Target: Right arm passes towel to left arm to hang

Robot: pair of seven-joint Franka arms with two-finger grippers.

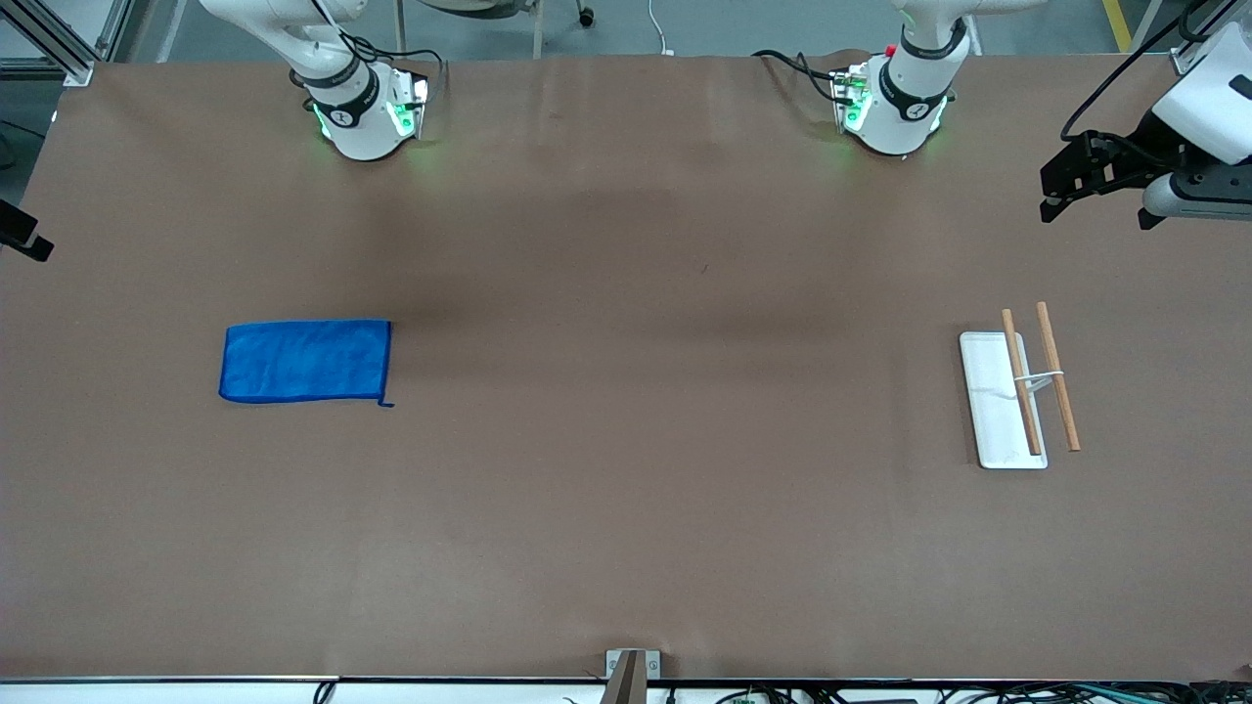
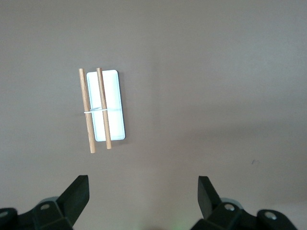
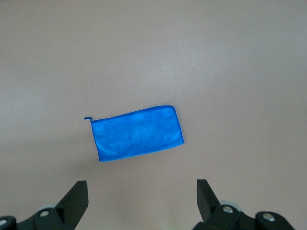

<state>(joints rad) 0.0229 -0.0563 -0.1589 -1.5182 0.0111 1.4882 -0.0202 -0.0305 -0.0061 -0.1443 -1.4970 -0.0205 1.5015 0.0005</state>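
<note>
The blue towel [image 1: 305, 361] lies flat on the brown table toward the right arm's end, a loose thread at one corner. It also shows in the right wrist view [image 3: 138, 133], well below my right gripper [image 3: 142, 194], which is open, empty and held high. Only a black tip of the right gripper [image 1: 23, 236] shows at the front view's edge. My left gripper [image 1: 1099, 213] is open and empty, high over the left arm's end of the table. In the left wrist view the left gripper [image 2: 142, 191] hangs above the table beside the rack [image 2: 111, 105].
The rack [image 1: 1000, 401] has a white flat base and two parallel wooden rods [image 1: 1057, 375] raised on a thin wire stand. It sits toward the left arm's end of the table. The two arm bases [image 1: 364, 108] stand along the table's edge farthest from the front camera.
</note>
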